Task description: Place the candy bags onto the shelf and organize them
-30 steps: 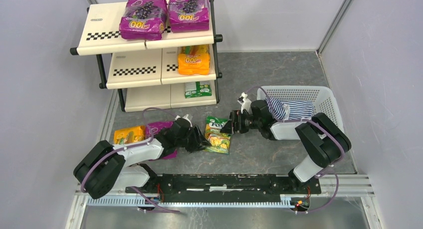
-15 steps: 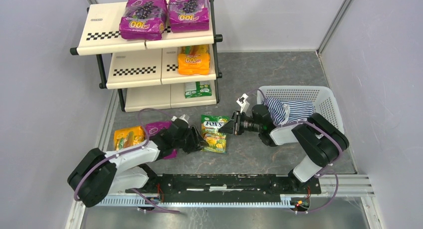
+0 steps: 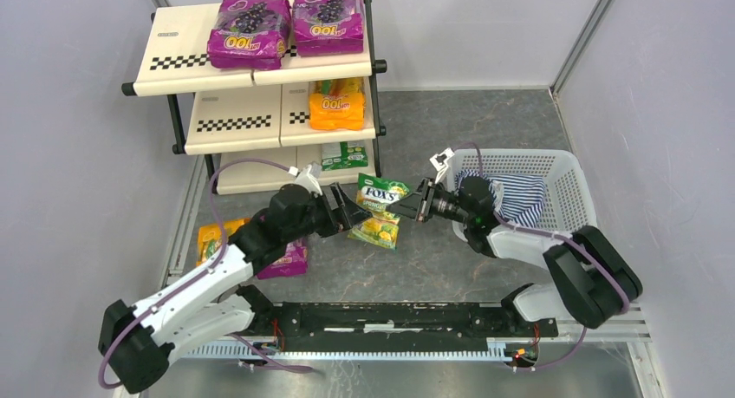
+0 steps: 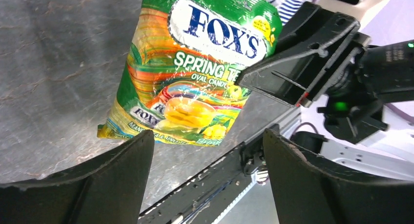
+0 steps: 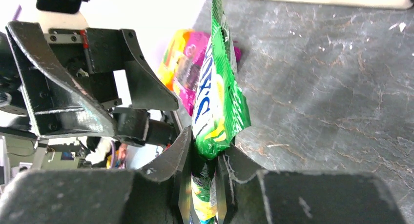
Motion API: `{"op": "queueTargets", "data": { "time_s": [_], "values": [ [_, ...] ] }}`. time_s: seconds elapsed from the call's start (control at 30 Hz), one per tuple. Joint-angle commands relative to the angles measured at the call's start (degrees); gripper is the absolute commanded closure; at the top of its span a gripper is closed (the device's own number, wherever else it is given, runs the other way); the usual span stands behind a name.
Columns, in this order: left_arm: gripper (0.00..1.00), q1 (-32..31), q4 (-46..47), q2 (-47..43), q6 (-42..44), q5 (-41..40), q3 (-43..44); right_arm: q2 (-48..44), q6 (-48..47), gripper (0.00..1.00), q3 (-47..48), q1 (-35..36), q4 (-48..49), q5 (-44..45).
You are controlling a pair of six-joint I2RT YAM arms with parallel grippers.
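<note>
A green Fox's candy bag (image 3: 379,209) hangs above the floor between the two arms. My right gripper (image 3: 417,200) is shut on its right edge, and the pouch stands on edge between the jaws (image 5: 207,153) in the right wrist view. My left gripper (image 3: 348,216) is open just left of the bag, with nothing between its fingers (image 4: 209,146); the green bag (image 4: 195,72) shows just beyond them. The shelf (image 3: 191,64) holds two purple bags (image 3: 250,29) on top, an orange bag (image 3: 336,105) on the middle tier and a green bag (image 3: 344,155) at the bottom.
An orange-yellow bag (image 3: 211,238) and a purple bag (image 3: 286,257) lie on the floor under the left arm. A white mesh basket (image 3: 563,177) with a blue-white striped cloth (image 3: 511,197) stands at the right, behind the right arm. Grey walls enclose the floor.
The right gripper shut on the green bag, and the left gripper then opened and let it go. Both arms and the bag moved up, closer to the shelf.
</note>
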Motion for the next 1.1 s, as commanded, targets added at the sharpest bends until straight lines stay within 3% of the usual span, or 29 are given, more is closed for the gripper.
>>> {"op": "queueTargets", "data": {
  "time_s": [0.0, 0.1, 0.27, 0.6, 0.97, 1.07],
  "values": [
    [0.07, -0.05, 4.35, -4.46, 1.88, 3.23, 0.4, -6.65, 5.32, 1.0, -0.68, -0.92, 5.54, 0.5],
    [0.01, -0.05, 11.84, -7.52, -1.7, 6.25, -2.57, -10.9, 10.48, 1.0, -2.87, -2.5, 7.07, 1.73],
    [0.0, -0.1, 20.27, -11.42, -4.6, 8.97, -6.38, -16.12, 21.36, 1.0, -6.76, -5.39, 14.53, 3.73],
    [0.0, -0.14, 30.62, -16.0, -10.42, 11.68, -14.3, -22.26, 25.55, 1.0, -6.48, -5.07, 16.26, 7.6],
    [0.0, -0.84, 57.26, -4.04, -21.83, 14.31, -17.88, -22.67, 31.65, 1.0, -11.18, -2.75, 23.6, 12.05],
    [0.07, -1.86, 59.8, -1.61, -22.09, 12.93, -17.1, -21.66, 32.47, 1.0, -11.78, -2.66, 25.67, 12.19]
  ]
}}
